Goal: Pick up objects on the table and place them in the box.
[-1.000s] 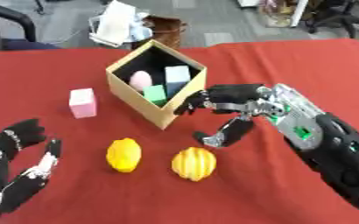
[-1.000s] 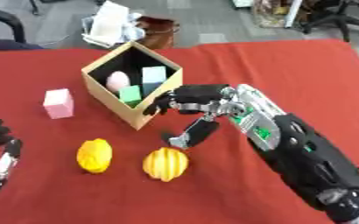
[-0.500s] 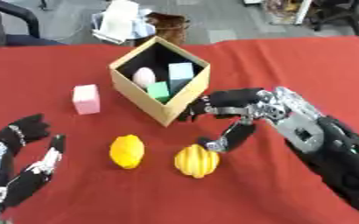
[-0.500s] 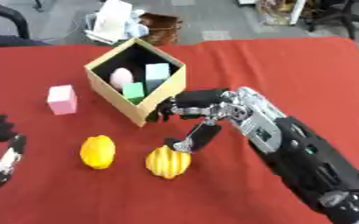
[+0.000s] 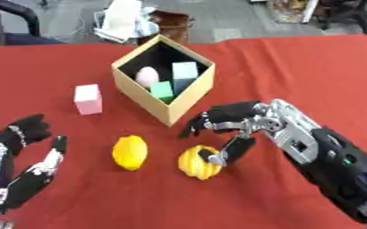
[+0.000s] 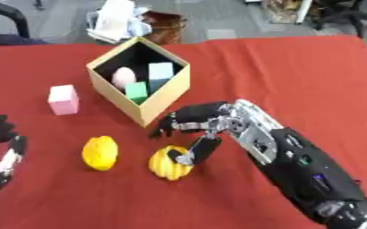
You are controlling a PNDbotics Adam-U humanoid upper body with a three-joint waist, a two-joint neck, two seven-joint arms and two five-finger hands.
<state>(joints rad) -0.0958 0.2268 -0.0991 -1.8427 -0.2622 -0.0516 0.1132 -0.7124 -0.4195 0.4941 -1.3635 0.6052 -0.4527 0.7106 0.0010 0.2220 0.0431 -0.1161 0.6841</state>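
A red table [image 5: 296,67] carries an open cardboard box [image 5: 188,99], set cornerwise to the camera. Inside the box lie a pale pink egg [image 5: 147,76], a light blue block [image 5: 184,70] and a green block [image 5: 163,90], close together toward the near corner.

To the left of the box, apart from it, a pink cube [image 5: 87,99] stands on the cloth. In front of the box lie two yellow fruits: a smooth lemon [image 5: 130,152] on the left and a ridged fruit [image 5: 196,162] on the right, near each other but not touching.

The right hand [image 5: 232,121] reaches in from the lower right and hangs just above the ridged fruit, in front of the box's near corner. Its fingers [image 5: 210,117] are spread and partly bent, pointing left toward the box wall, and hold nothing. The thumb [image 5: 227,151] points downward and its tip touches, or nearly touches, the upper right side of the ridged fruit; which of the two I cannot tell. The fingers do not close round the fruit.

The left hand [image 5: 22,179] rests at the lower left corner, fingers bent and spread, pointing right, well apart from the lemon and the cube.

Beyond the far edge of the table, on the floor, lie some white papers [image 5: 122,20] and a brown thing [image 5: 169,20] beside them.
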